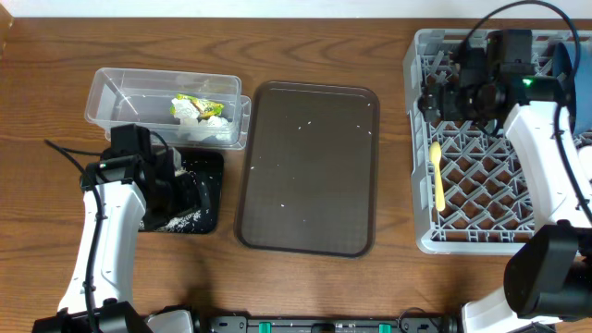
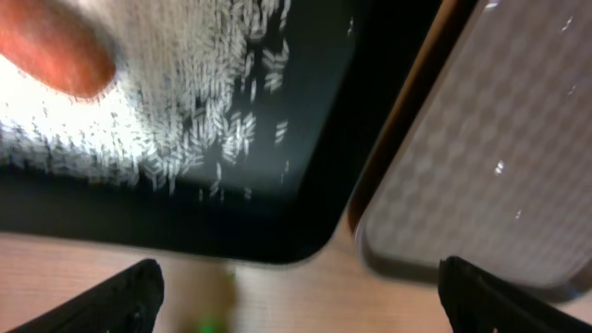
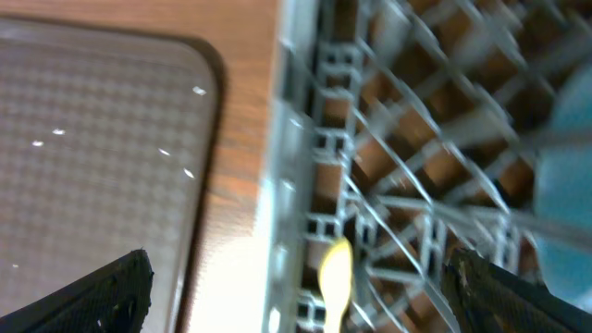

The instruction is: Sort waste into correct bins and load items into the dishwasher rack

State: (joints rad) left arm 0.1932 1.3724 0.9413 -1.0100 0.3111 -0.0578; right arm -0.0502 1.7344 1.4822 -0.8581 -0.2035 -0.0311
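Observation:
The clear tub (image 1: 111,97) holds crumpled white and yellow-green wrappers (image 1: 199,109). In front of it, the black tray (image 1: 211,166) carries loose rice (image 2: 213,120) and an orange carrot piece (image 2: 55,46). My left gripper (image 1: 183,185) (image 2: 301,301) hangs open and empty over that tray's near right corner. The grey dishwasher rack (image 1: 481,208) (image 3: 305,157) holds the pale yellow spoon (image 1: 437,176) (image 3: 335,273) along its left side and a dark blue bowl (image 1: 566,65) at its far right. My right gripper (image 1: 433,97) (image 3: 301,287) is open above the rack's left wall, over the spoon.
A dark brown serving tray (image 1: 310,166) (image 2: 490,139) (image 3: 92,139) lies between the black tray and the rack, with a few rice grains scattered on it. Bare wooden table shows along the front edge and at the far left.

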